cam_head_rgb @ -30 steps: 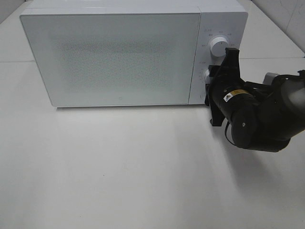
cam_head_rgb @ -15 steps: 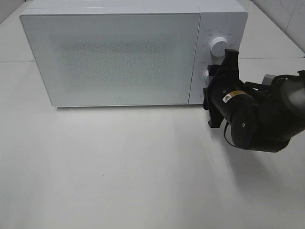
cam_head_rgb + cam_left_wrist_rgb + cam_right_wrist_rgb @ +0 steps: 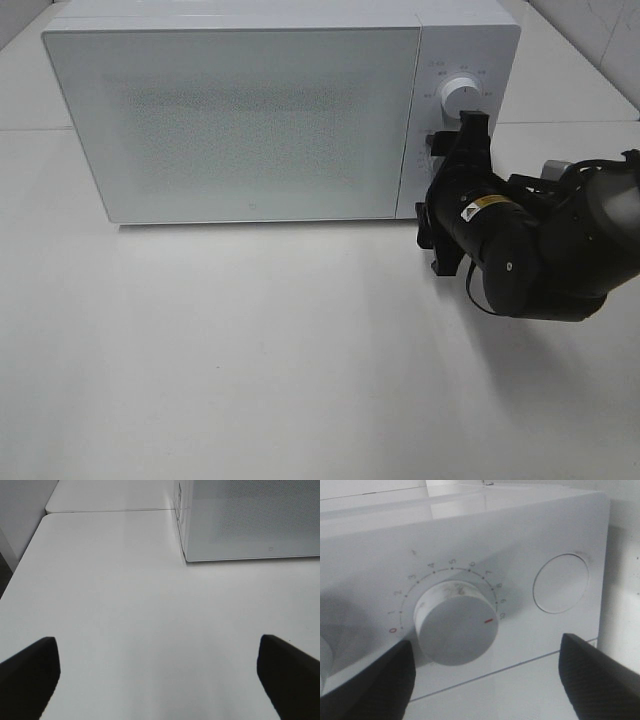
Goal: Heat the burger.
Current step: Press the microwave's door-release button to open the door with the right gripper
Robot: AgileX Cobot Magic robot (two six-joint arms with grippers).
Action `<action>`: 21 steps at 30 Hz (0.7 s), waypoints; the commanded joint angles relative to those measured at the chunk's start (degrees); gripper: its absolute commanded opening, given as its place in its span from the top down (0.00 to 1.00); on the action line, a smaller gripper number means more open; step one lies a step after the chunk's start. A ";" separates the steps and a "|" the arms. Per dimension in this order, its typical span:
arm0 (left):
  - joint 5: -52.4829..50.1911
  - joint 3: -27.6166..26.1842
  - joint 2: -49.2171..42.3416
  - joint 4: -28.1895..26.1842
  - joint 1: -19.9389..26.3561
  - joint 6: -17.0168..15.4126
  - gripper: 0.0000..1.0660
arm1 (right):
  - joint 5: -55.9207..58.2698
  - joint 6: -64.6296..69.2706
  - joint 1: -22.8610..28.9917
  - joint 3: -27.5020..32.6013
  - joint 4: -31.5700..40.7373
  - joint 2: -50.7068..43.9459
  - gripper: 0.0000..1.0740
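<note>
Black-fingered right gripper is spread wide, one finger on each side of the lower dial on the white microwave. The left gripper hangs spread over the table. The microwave door is shut, and the burger cannot be seen.

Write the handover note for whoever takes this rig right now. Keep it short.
Left pincer: open, empty, over the white table.
Right pincer: open, straddling the round white dial knob, not gripping it.
Burger: not in view; white box microwave has its door shut.
Done: knob's red mark sits near the dial's high end.
Left: confirm it is heating.
</note>
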 commanded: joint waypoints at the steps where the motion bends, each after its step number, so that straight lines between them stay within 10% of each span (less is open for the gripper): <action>1: -0.29 0.06 -1.09 -0.40 0.11 -0.23 0.04 | -3.84 -0.46 -0.74 -1.89 -0.57 -1.72 0.29; 21: -0.29 0.06 -1.09 -0.40 0.11 -0.23 0.04 | -4.13 -0.97 -0.74 8.77 -0.40 -9.57 0.29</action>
